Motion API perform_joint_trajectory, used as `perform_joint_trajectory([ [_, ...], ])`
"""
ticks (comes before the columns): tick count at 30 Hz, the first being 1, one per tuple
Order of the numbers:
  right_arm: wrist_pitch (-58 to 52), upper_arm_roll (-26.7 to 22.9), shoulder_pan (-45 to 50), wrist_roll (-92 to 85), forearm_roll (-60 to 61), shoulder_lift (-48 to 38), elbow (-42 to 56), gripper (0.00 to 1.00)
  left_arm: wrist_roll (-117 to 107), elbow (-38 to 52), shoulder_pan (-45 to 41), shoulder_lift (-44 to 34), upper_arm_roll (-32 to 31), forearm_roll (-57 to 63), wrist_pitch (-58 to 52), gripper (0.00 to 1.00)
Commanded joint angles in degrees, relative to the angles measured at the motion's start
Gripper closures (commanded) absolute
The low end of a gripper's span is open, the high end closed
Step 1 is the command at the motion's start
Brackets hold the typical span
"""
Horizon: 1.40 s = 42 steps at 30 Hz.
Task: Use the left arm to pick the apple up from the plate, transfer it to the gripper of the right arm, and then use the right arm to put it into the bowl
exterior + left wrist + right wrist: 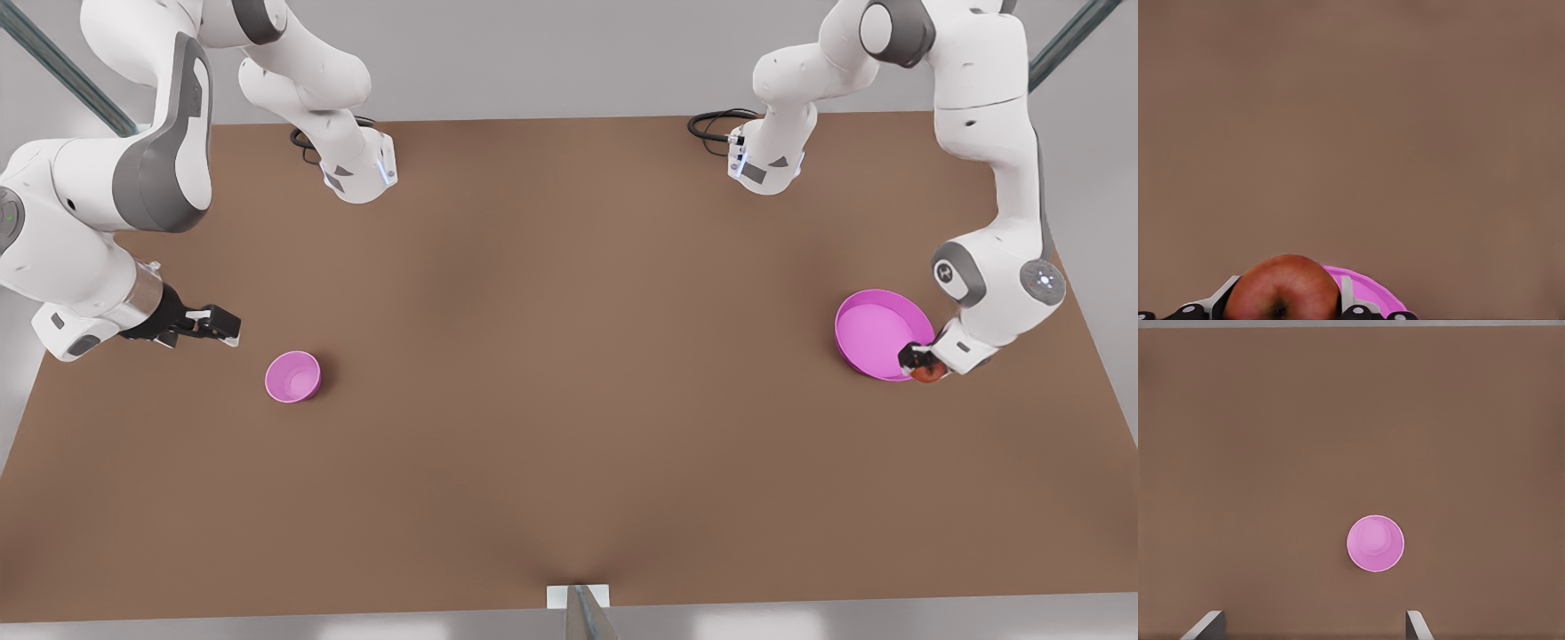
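The red-orange apple (930,372) (1281,288) hangs at the near rim of the wide magenta plate (876,331) (1371,291), on the front view's right. My left gripper (921,363) (1279,303) is shut on it, its black linkage fingers (1349,297) pressed against both sides of the fruit. Whether the apple still touches the plate I cannot tell. On the front view's left, my right gripper (224,325) (1315,625) waits open, just left of and behind the small pink-violet bowl (292,376) (1375,543), which holds nothing.
Both arm bases (360,171) (766,164) with black cables stand at the brown table's back edge. A small white and grey fixture (580,606) sits at the middle of the front edge. A wide stretch of bare table lies between bowl and plate.
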Motion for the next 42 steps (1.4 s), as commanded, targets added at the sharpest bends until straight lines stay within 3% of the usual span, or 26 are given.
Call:
perform_joint_trajectory([
  [1,0.0,0.0,0.0,-0.4,0.0,-0.1,0.0,0.0,3.0,2.9,-0.3,-0.1,-3.4,-1.9,-9.8,0.35],
  [4,0.0,0.0,0.0,-0.4,0.1,-0.1,0.0,0.0,3.4,5.3,-0.4,1.1,-13.2,-17.1,-9.5,0.35],
  [7,0.2,0.9,1.1,0.3,2.6,0.6,0.0,0.0,16.6,12.1,-4.5,6.8,-17.0,-31.9,-9.4,0.34],
  [9,0.5,0.7,0.2,-0.2,15.0,3.3,0.0,0.0,23.1,17.1,-5.3,11.7,-25.3,-37.8,-9.3,0.34],
  [11,0.8,0.5,-0.6,-0.4,26.0,6.4,0.0,0.0,31.7,26.3,-10.0,19.7,-25.9,-43.4,-9.3,0.34],
  [13,4.9,0.9,-0.4,-0.4,36.7,11.4,0.1,0.0,51.2,34.0,-13.9,28.0,-28.7,-56.4,-8.6,0.34],
  [15,8.3,1.1,0.0,-1.7,45.7,16.4,0.7,0.0,57.2,42.3,-17.9,33.2,-28.9,-59.8,-6.8,0.34],
  [18,13.7,1.6,0.0,-21.2,60.2,25.2,1.8,0.0,70.8,50.8,-21.2,40.5,-32.3,-66.0,-4.1,0.34],
  [21,14.5,1.6,0.0,-25.0,74.4,30.7,4.1,0.0,80.9,57.8,-26.1,44.6,-33.5,-66.8,-2.1,0.35],
  [26,14.0,3.7,0.0,-31.1,79.7,34.6,3.5,0.0,91.7,61.0,-30.6,47.3,-35.4,-66.9,3.0,0.35],
  [33,12.7,7.2,0.3,-35.4,79.4,33.9,-4.3,0.0,91.7,65.0,-32.1,48.1,-35.6,-66.9,6.3,0.34],
  [42,11.8,11.9,-1.5,-34.8,81.7,34.0,-4.8,0.0,91.7,65.0,-32.3,48.1,-36.3,-66.9,6.6,0.34],
])
